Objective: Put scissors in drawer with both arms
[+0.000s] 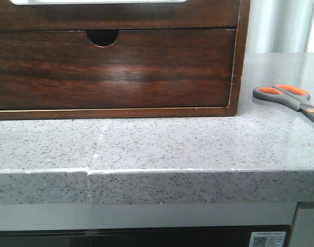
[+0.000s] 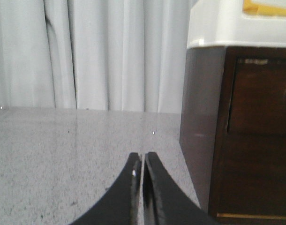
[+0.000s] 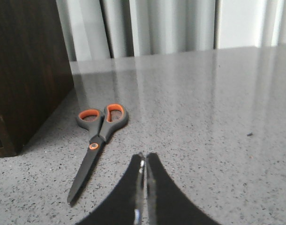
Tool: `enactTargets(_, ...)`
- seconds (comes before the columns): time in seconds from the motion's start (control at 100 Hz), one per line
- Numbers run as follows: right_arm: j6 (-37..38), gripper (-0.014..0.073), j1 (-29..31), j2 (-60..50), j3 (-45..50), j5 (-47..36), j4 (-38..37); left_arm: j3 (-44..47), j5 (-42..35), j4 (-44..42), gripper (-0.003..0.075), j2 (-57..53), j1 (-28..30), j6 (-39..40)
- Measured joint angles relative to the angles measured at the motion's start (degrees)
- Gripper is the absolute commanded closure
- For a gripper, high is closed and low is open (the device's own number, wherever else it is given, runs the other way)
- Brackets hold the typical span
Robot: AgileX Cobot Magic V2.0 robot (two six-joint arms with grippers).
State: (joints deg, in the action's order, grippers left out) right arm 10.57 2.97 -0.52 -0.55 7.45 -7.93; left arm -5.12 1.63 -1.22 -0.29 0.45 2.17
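From the front, a dark-brown wooden cabinet (image 1: pixel 116 62) stands on the grey speckled table (image 1: pixel 162 149). Its lower drawer front (image 1: pixel 113 69), the one with a small half-round notch (image 1: pixel 102 37), is shut. Just above it, at the top edge of the view, is a strip of the drawer (image 1: pixel 116 14) with the long cut-out, white showing inside. The scissors (image 1: pixel 286 95) lie flat on the table to the right of the cabinet, apart from it, their blades cut off by the right edge. No pincer appears here.

In the left wrist view, the left pincer (image 2: pixel 142 161) has its black fingers pressed together, holding nothing, low over bare table. The cabinet's side (image 2: pixel 199 126) stands beside it, with a white container (image 2: pixel 237 23) on top. White curtains (image 2: pixel 96 51) hang behind.

In the right wrist view, the right pincer (image 3: pixel 144 161) is likewise together and empty. The scissors (image 3: pixel 97 140) lie closed on the table between the pincer and the cabinet's side (image 3: pixel 28 70), near the fingertips but not touching, handles pointing away toward the curtains.
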Motion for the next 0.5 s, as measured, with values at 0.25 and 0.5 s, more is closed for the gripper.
enactTargets(0.25,0.0,0.0641,0.0,8.67,-7.0,2.13,1.38,-6.65,2.45,0.0,0.0742,5.77,0.0,0.0)
enactTargets(0.5,0.0,0.0641,0.0,18.3,-11.79,2.41,1.71,-9.27,0.08,0.0,0.0742,12.64,0.0,0.0)
